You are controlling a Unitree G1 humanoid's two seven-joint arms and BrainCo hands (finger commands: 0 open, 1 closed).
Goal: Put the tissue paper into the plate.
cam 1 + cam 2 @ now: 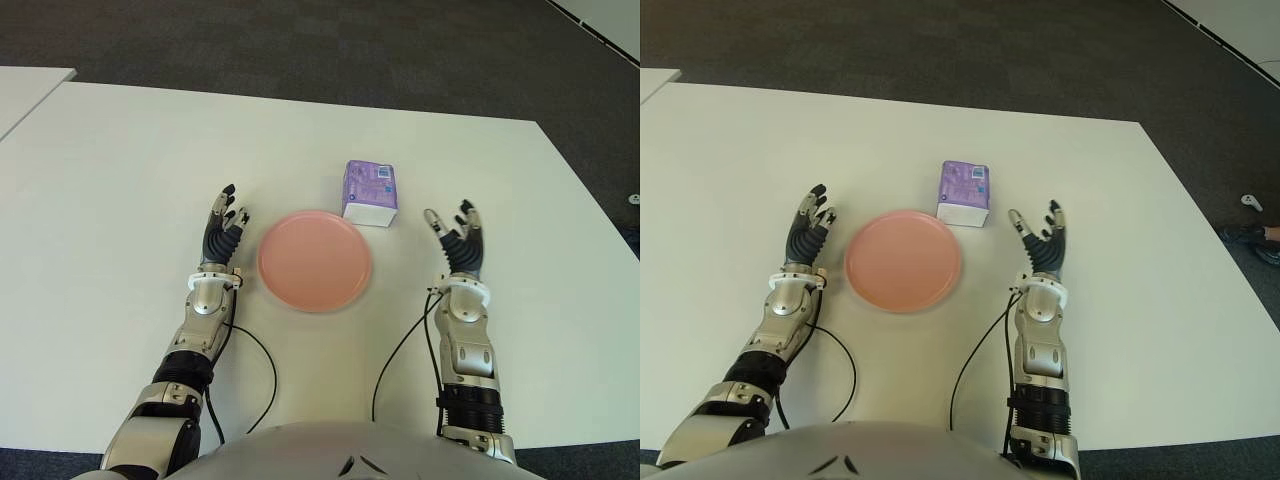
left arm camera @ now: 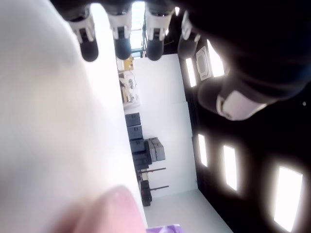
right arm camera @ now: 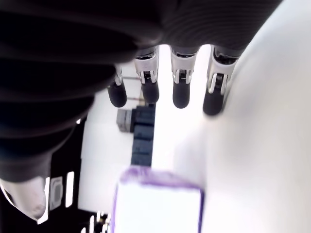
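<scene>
With both hands empty, fingers spread, reach your right hand (image 1: 458, 240) to the purple tissue pack (image 1: 370, 192) just behind the pink plate (image 1: 315, 261), squeeze its sides softly, while your left hand (image 1: 224, 228) waits left of the plate.

Head cameras look down on the bench (image 1: 100, 180), sharing both hands; each wrist camera sits close behind its fingers (image 3: 181, 94).
</scene>
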